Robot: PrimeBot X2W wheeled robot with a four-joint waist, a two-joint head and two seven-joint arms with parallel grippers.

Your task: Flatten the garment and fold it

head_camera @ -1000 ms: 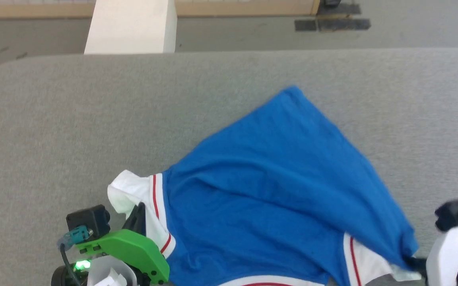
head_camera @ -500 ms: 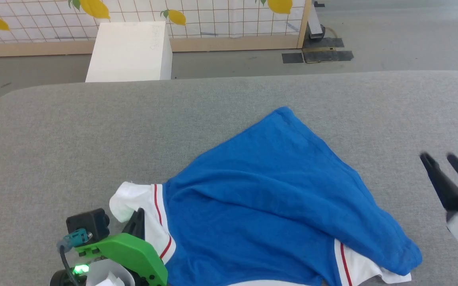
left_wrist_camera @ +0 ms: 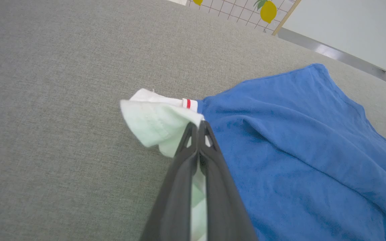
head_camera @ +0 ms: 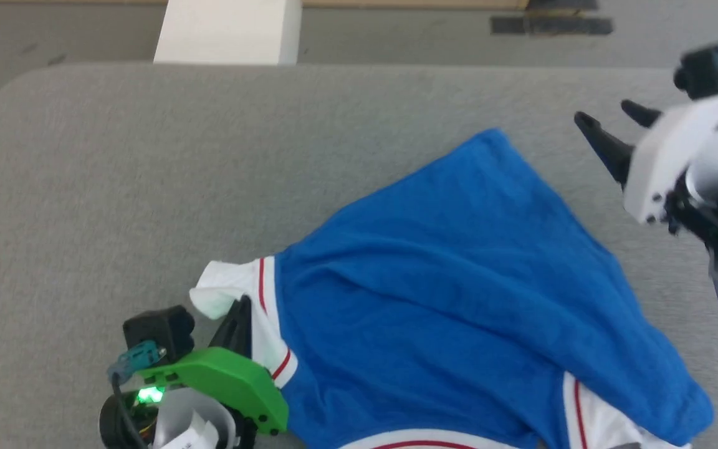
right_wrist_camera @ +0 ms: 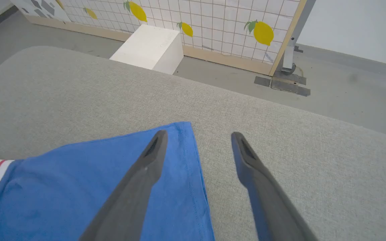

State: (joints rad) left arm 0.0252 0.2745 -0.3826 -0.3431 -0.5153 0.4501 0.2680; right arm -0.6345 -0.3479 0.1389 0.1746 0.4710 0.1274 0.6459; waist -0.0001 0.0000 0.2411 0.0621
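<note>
While the left end effector (head_camera: 239,324) sits nearest me at about 7 o'clock in the head view, its two fingers are pressed together on the white sleeve (left_wrist_camera: 152,124) of the blue T-shirt (head_camera: 446,299), with the cloth bunched and lifted a little off the grey desk (head_camera: 147,156). From that pinch the shirt spreads across the desk toward 1 o'clock. It is rumpled, with a long ridge running through the blue body. A second white sleeve with a red stripe (head_camera: 589,418) lies at about 5 o'clock, partly under a blue flap. No lettering shows on the side facing up.

Farther out, the shirt narrows to a blue hem corner (right_wrist_camera: 183,134) lying flat on the desk. The right end effector (head_camera: 608,115) hovers at about 2 o'clock with its fingers spread wide and nothing between them. In its wrist view one finger lies over that corner and the other over bare desk. Beyond the desk edge, a white box (head_camera: 228,31) stands on the floor at 11 o'clock, before a tiled panel with lemons (right_wrist_camera: 213,20).

I judge we are in the flattening step, with no fold begun. Next I would lower the right end effector onto the far corner, close on the hem, and draw it away from the left grip to pull the ridge out. The thin edge lies flat, so the fingers must come down close to the desk.
</note>
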